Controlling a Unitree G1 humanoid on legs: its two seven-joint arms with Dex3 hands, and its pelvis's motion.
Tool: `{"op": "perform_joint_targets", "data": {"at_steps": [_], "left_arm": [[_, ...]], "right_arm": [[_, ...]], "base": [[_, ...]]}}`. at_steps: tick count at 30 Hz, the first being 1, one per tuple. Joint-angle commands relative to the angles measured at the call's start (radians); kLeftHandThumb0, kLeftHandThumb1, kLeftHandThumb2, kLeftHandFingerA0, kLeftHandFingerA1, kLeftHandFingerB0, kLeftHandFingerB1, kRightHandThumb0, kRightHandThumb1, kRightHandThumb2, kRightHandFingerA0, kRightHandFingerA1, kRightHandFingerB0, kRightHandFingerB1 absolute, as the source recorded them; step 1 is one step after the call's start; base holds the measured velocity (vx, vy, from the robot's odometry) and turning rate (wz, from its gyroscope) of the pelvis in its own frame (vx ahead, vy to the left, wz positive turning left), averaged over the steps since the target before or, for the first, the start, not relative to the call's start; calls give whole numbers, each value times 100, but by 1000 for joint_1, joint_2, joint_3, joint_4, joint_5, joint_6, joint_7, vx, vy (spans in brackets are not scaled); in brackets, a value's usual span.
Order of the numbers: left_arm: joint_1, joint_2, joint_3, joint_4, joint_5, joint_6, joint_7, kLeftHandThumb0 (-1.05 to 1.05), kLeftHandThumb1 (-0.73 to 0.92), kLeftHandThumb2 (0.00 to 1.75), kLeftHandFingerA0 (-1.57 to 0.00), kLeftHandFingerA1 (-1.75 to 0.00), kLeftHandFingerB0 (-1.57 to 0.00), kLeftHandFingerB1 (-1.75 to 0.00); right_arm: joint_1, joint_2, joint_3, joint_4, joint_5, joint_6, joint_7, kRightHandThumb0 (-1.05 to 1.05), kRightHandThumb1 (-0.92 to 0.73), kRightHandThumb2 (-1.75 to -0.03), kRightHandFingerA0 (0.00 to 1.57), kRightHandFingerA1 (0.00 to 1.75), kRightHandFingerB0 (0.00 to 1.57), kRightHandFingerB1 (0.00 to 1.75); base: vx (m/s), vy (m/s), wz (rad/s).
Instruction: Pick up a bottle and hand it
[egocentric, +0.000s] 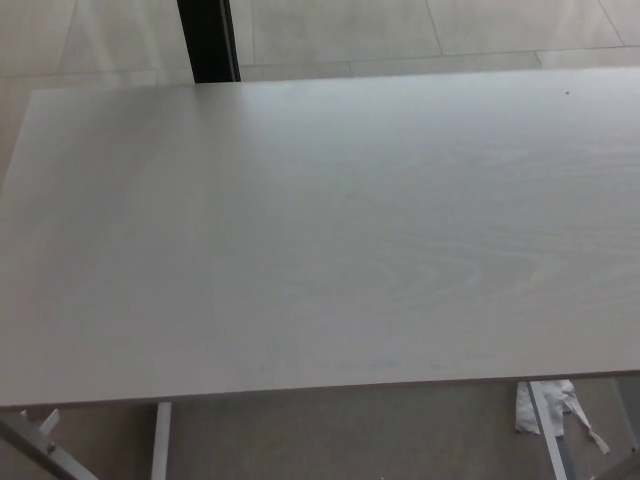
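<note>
Looking down on a pale table (320, 230) with no bottle in sight and neither hand in view — whether their fingers are spread or pressed together cannot be told. The search probably comes first — finding the bottle before either arm reaches.

Pale wood-grain table (320, 230), dark post (208, 40) behind, crumpled paper (545, 405) on floor.

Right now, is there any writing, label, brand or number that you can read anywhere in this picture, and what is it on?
None: no text can be read anywhere.
The pale wood-grain table top bears no print.
The crumpled white scrap on the floor below its near edge shows no writing.
No bottle is in view, so no label either.
</note>
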Motion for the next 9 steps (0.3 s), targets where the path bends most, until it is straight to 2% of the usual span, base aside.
{"op": "perform_joint_targets", "data": {"at_steps": [1,2,3,4,5,6,9], "left_arm": [[-6,23,4,9,-23,-30,-2,-52,36,74,-50,-72,-29,-53],[-4,22,-5,7,-15,-42,0,-50,47,54,-49,-73,-33,-46],[-14,24,-1,13,-21,-35,0,-50,46,54,-49,-73,-33,-46],[-12,29,-11,20,-12,-46,-8,-51,47,54,-49,-71,-32,-46],[-9,33,-16,23,-9,-51,-12,-51,47,54,-49,-71,-32,-46],[-10,35,-14,19,-13,-42,-7,-51,47,54,-53,-75,-32,-46],[-10,34,-13,4,-20,-30,0,-50,47,54,-50,-74,-32,-46]], "right_arm": [[2,-18,1,18,10,-27,2,-74,-47,-89,99,131,30,54],[8,-20,6,12,5,-34,7,-65,-59,-61,85,147,32,44],[4,-20,4,16,7,-30,5,-66,-59,-62,84,147,32,44],[5,-17,-1,21,14,-34,9,-71,-46,-89,92,127,28,53],[7,-16,-3,24,17,-37,11,-71,-46,-89,92,127,28,53],[6,-16,-2,27,15,-39,8,-76,-48,-90,99,132,30,54],[-1,-17,3,35,9,-43,5,-75,-48,-90,98,130,29,54]], "base": [[0,0,0],[0,0,0],[0,0,0],[0,0,0],[0,0,0],[0,0,0],[0,0,0]]}}
